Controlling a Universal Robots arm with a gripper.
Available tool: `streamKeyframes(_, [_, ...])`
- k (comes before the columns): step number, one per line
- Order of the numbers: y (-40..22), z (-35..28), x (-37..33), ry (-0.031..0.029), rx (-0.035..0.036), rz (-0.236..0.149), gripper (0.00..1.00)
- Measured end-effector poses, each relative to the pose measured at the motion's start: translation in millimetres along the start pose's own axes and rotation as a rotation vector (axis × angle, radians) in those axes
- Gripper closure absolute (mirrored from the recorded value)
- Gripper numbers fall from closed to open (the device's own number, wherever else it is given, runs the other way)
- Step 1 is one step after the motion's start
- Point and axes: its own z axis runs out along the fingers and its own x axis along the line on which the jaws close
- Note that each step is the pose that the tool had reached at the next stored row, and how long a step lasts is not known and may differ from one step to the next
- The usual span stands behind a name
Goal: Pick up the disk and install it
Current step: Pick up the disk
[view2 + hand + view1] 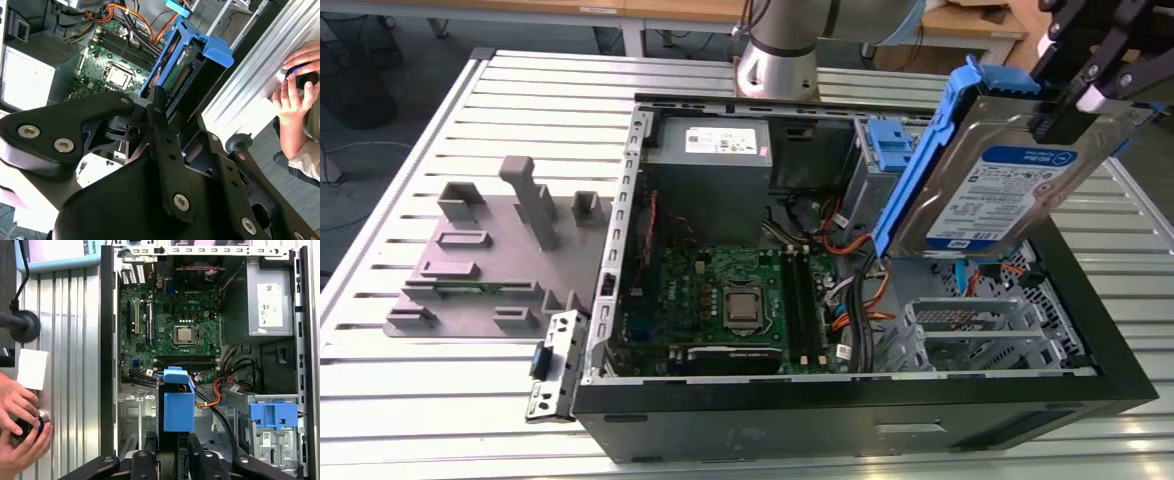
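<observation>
The disk, a silver drive with a white-and-blue label in a blue carrier frame, hangs tilted on edge above the right side of the open computer case. My gripper is shut on its upper end, at the exterior view's top right. In the first wrist view the disk's blue carrier points down toward the case's drive-bay area, held by my gripper. In the second wrist view the disk sticks out beyond my black gripper, over the motherboard.
Inside the case lie a green motherboard, a grey power-supply box, a blue clip, cables and a metal drive cage. A grey fixture stands on the slatted table at the exterior view's left. A person's hands work beside the case.
</observation>
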Motion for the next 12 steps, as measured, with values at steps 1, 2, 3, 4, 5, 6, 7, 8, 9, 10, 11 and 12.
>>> streamKeyframes(1, [-0.4, 0.1, 1.9, 0.0001, 0.0, 0.0, 0.65])
streamKeyframes(2, [-0.8, 0.1, 3.7, 0.0001, 0.0, 0.0, 0.65])
streamKeyframes(3, [-1.2, 0.3, 5.7, 0.0001, 0.0, 0.0, 0.65])
streamKeyframes(4, [-1.6, 0.3, 7.5, 0.0002, 0.0, 0.0, 0.65])
streamKeyframes(5, [-1.9, 0.4, 9.1, 0.0003, 0.0, 0.0, 0.65])
streamKeyframes(6, [-2.2, 0.5, 10.4, 0.0005, 0.0, 0.0, 0.65])
streamKeyframes(7, [-2.4, 0.5, 11.4, 0.0008, 0.0, 0.0, 0.65])
streamKeyframes(8, [-2.7, 0.6, 12.3, 0.0013, 0.0, 0.0, 0.65])
streamKeyframes(9, [-2.9, 0.7, 13.1, 0.0019, 0.0, 0.0, 0.65])
streamKeyframes(10, [-3.1, 0.8, 13.9, 0.0024, 0.0, 0.0, 0.65])
streamKeyframes(11, [-3.5, 0.9, 14.9, 0.0027, 0.0001, 0.0, 0.65])
streamKeyframes(12, [-3.8, 1.0, 16.1, 0.0031, 0.0, 0.0, 0.65])
